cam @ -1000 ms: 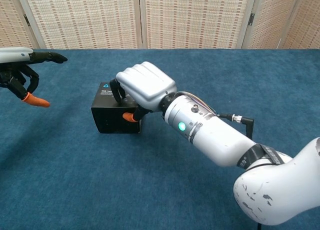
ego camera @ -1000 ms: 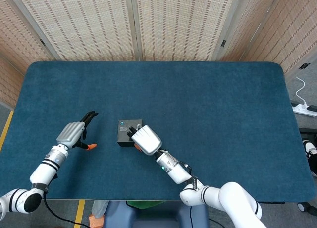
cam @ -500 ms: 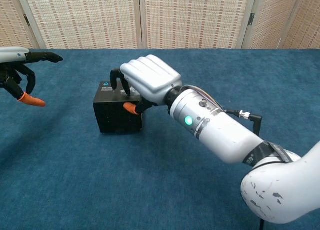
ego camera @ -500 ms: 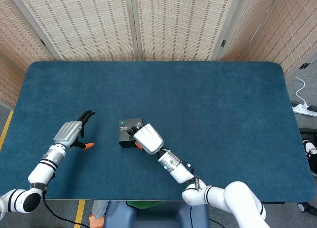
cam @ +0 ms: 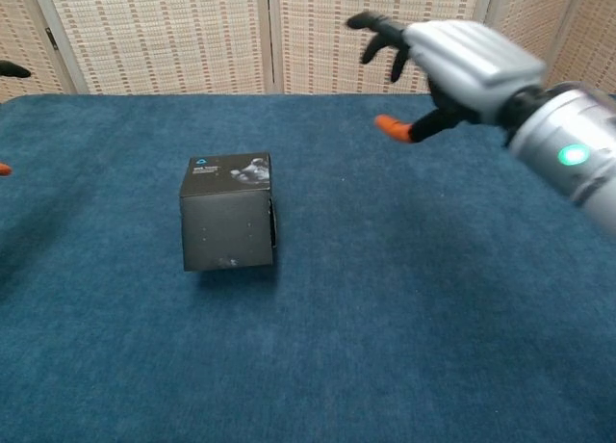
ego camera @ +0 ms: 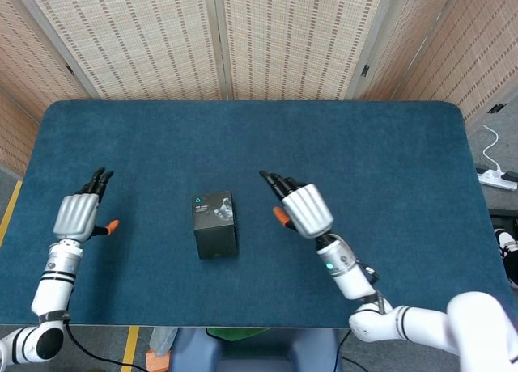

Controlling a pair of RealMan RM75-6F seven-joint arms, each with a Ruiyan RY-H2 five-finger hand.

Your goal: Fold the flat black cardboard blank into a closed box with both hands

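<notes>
The black cardboard box stands partly open on the blue table, with a white print and a small blue mark on its top. No hand touches it. My right hand hovers to the right of the box, well apart from it, fingers spread and empty. Far out at the table's left side is my left hand, also spread and empty; the chest view shows only its fingertips at the left edge.
A blue cloth-covered table spreads wide around the box. Woven folding screens stand behind the far edge. A power strip lies on the floor at the right.
My right hand has let go of the box and lifted away to the right, fingers now spread. My left hand has drawn further left. The box stays put, standing alone.
</notes>
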